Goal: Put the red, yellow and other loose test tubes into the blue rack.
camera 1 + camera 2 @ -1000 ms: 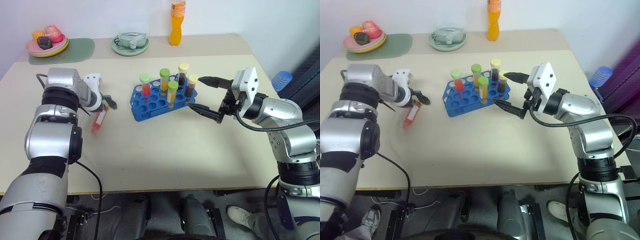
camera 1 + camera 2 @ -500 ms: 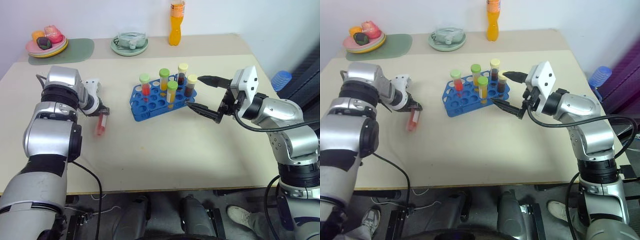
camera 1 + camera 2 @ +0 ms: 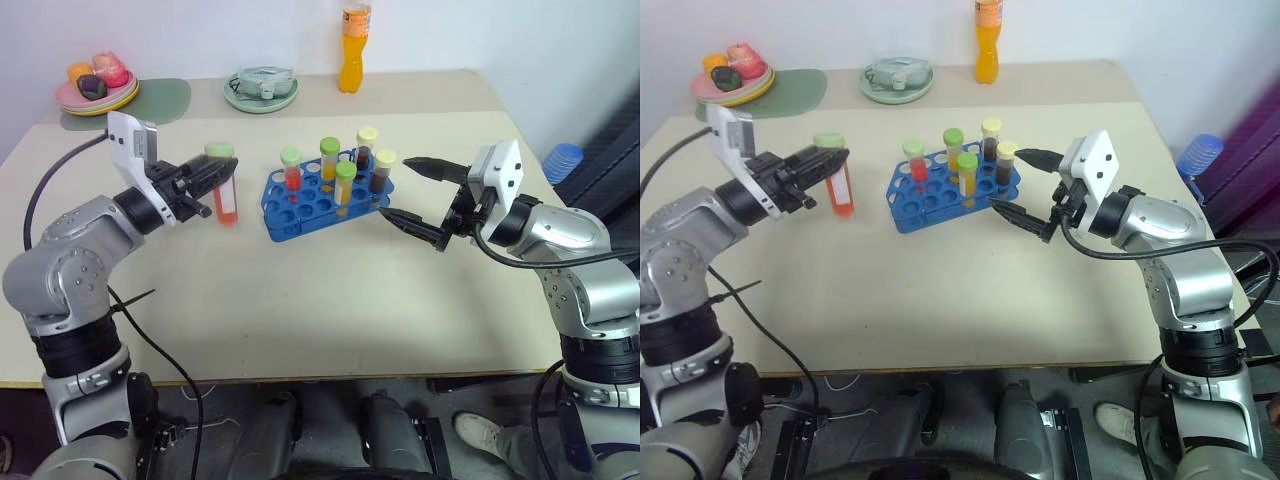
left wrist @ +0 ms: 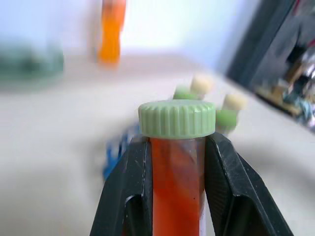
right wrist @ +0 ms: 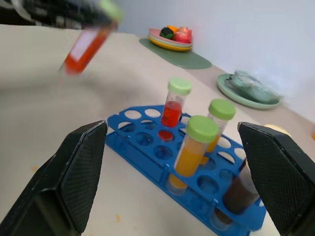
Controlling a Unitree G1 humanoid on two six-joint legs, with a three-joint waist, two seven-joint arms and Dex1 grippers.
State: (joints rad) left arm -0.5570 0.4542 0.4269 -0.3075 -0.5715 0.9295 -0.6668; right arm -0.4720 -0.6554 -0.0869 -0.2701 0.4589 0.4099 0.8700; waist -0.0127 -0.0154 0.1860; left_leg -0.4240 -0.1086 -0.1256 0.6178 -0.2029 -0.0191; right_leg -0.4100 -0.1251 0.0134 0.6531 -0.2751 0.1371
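The blue rack [image 3: 305,212] stands mid-table with several capped tubes in it: red, yellow-orange and dark ones. Left of the rack and clear of the table, my left gripper [image 3: 208,182] is shut on a red test tube [image 3: 227,198] with a green cap, held roughly upright. In the left wrist view the red tube [image 4: 177,172] sits between both fingers [image 4: 132,191]. My right gripper [image 3: 398,187] hovers just right of the rack, open and empty. The right wrist view looks across the rack [image 5: 147,142] to the held tube [image 5: 82,50].
At the table's back edge stand an orange bottle [image 3: 353,45], a green plate [image 3: 261,90] with a pale object, and a plate of fruit [image 3: 95,88] on a green mat. A blue object [image 3: 565,158] sits beyond the right edge.
My left gripper shut on the red tube lying on the table, lifted it and turned it upright, nearer the rack. The right arm stayed still.
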